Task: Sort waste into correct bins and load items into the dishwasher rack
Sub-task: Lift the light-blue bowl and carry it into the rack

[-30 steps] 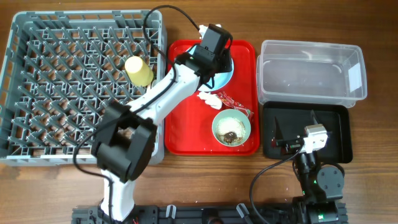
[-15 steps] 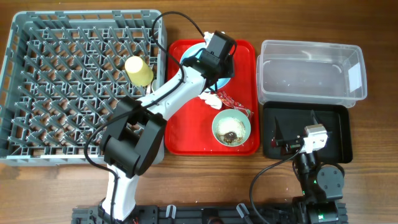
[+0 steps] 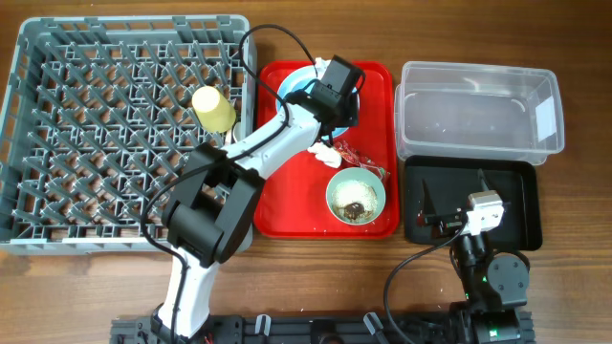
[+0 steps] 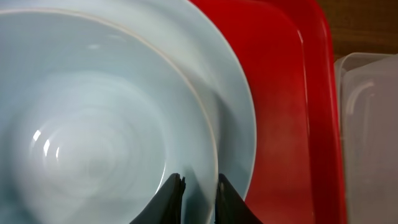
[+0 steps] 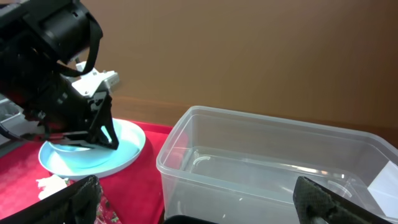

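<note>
Left gripper (image 4: 198, 188): sits narrow, astride rim of pale blue plate stacked on white plate (image 4: 233, 87) at back of red tray (image 4: 280, 124); cannot tell if clamped. Has rack (image 3: 115, 134) directly to its left. Right gripper (image 5: 202, 202): gapes wide, farther off.

Glossy, smooth, possibly ceramic plate (image 4: 93, 143)
</note>
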